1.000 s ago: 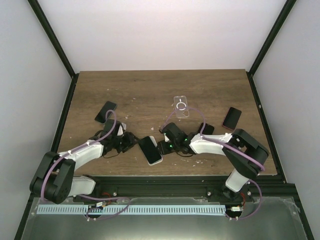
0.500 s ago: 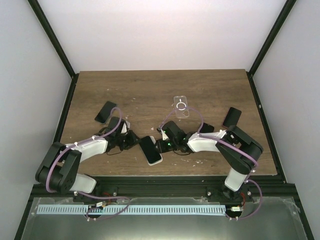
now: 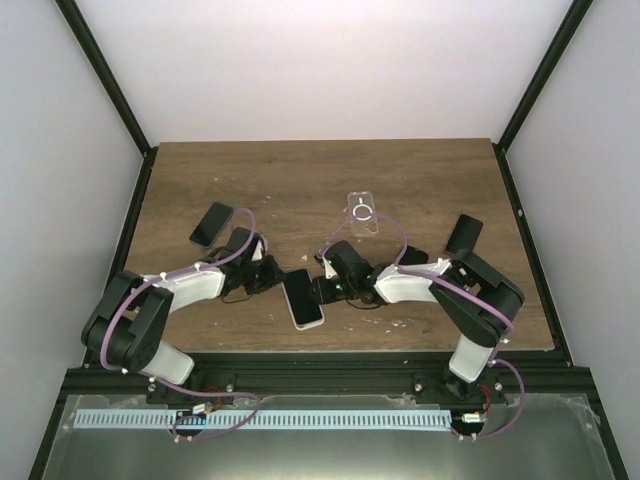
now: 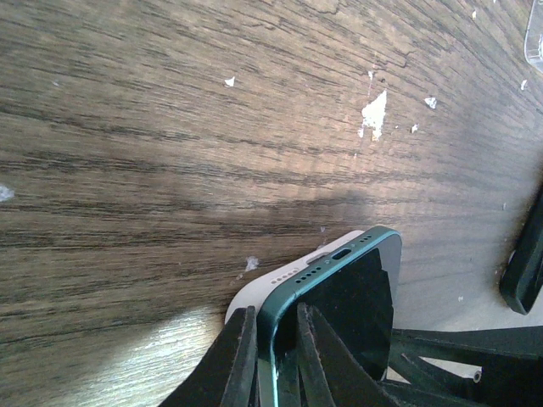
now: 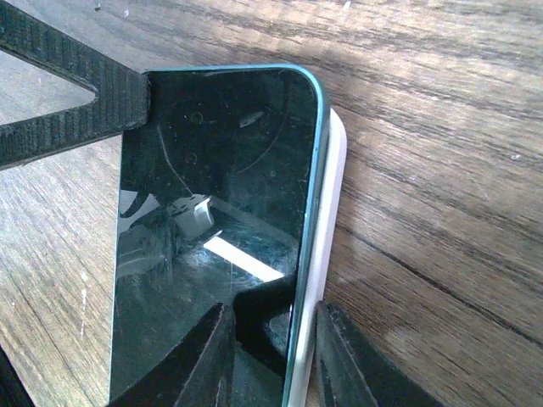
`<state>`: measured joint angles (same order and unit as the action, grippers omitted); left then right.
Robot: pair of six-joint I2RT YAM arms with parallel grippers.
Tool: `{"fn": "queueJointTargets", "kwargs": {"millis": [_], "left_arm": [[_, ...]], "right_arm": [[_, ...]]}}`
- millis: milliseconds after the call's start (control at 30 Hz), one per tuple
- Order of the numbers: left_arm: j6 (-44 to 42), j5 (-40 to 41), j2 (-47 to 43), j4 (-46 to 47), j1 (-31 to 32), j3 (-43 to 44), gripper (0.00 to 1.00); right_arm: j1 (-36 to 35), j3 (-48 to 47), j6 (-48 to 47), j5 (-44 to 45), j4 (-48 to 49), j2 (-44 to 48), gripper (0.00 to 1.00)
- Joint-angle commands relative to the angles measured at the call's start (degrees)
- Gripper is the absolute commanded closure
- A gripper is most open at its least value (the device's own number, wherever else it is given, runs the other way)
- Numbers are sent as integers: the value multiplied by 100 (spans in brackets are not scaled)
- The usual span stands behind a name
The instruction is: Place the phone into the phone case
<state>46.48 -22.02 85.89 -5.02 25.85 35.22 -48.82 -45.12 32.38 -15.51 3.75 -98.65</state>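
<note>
We see the left gripper (image 3: 278, 281) closed tight on the teal-edged dark-screened phone (image 3: 303, 298), low in the middle of the overhead frame. In the left wrist view its black fingers (image 4: 233, 365) rise from the bottom edge and pinch the phone's teal rim between them, with barely any gap left.

The right gripper (image 3: 316, 291) meets the same phone from the opposite side. In the right wrist view its jaws stand only narrowly apart and straddle the phone's long edge together with the white phone case (image 5: 327, 212). One finger lies on the dark glass and the other presses against the case's outer side, so we read it as clamped on phone and case at once.

The phone lies screen up over the white case on the brown wooden table (image 3: 300, 180). From the left wrist, the teal end with its port and small holes sits above and slightly off the white end. Whether it is fully seated we cannot tell.

Just above the centre of the overhead frame lies a clear phone case (image 3: 361, 208) with a pale ring marked on it. A black phone (image 3: 211, 223) lies at mid left, and two more dark phones (image 3: 463, 235) (image 3: 412, 257) lie right of centre. White flecks (image 4: 373, 114) dot the wood.
</note>
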Motion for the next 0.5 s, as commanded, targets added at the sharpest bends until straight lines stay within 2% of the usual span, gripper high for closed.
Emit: {"fn": "queueJointTargets", "kwargs": {"millis": [0, 300, 467], "left_arm": [[116, -43, 107, -186, 317, 85, 85], [190, 28, -255, -499, 325, -86, 82], [239, -49, -333, -566, 326, -168, 66]], "right_arm": [[-15, -103, 69, -26, 171, -97, 72], [-14, 57, 185, 129, 197, -4, 73], [-14, 83, 247, 115, 158, 42, 74]]}}
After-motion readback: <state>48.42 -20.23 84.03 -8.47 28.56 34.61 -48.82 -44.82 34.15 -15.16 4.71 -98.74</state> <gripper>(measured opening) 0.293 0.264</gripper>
